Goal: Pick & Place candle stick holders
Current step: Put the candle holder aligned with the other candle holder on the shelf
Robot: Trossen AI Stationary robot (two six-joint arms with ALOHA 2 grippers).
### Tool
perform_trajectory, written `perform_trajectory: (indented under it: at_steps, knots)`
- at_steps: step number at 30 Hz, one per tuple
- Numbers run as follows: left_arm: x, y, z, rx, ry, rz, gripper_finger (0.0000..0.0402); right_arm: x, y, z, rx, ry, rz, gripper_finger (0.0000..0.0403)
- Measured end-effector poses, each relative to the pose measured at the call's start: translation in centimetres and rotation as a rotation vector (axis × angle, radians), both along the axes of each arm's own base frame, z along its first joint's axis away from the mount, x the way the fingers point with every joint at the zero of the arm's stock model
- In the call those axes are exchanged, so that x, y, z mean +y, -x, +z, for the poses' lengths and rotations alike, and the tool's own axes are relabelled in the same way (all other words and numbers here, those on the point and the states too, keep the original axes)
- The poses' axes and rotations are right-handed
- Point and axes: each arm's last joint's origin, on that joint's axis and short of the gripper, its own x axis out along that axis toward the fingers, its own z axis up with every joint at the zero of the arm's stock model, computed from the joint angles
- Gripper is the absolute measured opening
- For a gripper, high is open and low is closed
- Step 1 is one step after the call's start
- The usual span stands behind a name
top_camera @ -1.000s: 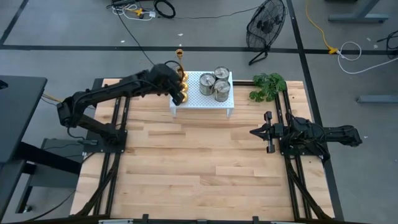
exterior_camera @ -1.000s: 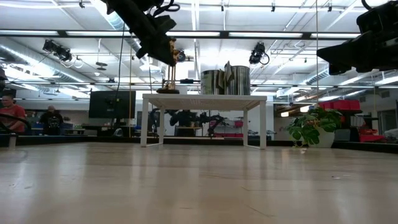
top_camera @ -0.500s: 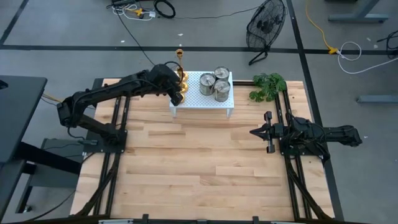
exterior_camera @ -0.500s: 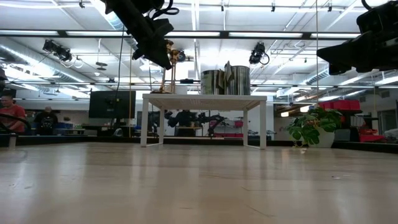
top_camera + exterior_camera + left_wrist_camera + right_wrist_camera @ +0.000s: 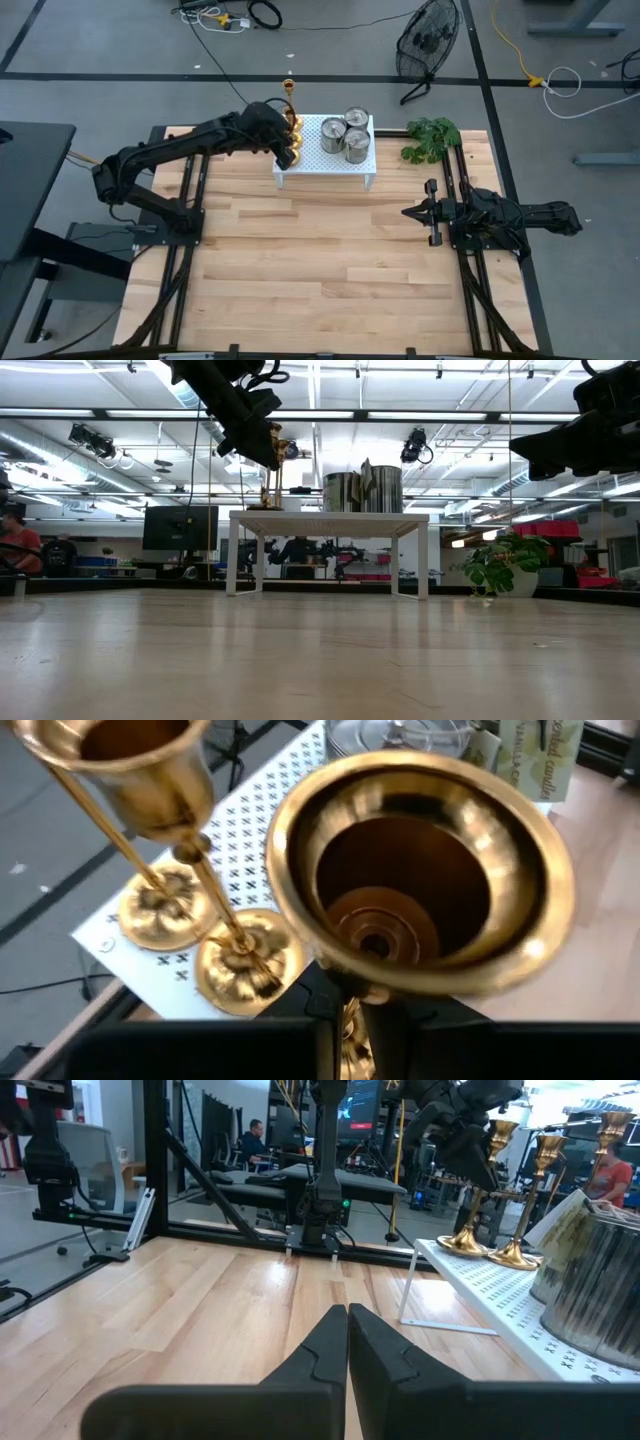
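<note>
One gold candle stick holder (image 5: 420,870) upright, seemingly gripped by left fingers (image 5: 284,152)

The left gripper (image 5: 262,442), clamped on the stem of a gold candle stick holder (image 5: 276,448) over the left end of the white perforated rack (image 5: 329,517), has stayed nearly still, and the gold candle stick holder with it
</note>
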Motion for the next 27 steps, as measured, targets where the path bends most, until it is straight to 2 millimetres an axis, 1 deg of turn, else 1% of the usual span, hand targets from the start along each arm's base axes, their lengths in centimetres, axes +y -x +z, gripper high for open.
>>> perform_trajectory:
  at_steps: [8,27]
  knots:
    - [0.59,0.18,-0.16,-0.003,0.018,0.005,0.0032,0.0,0.0,0.0,0.0,0.0,0.0,0.0017]
    - [0.61,0.15,-0.18,-0.024,0.049,-0.025,0.003,0.0,0.0,0.0,0.0,0.0,0.0,0.0017]
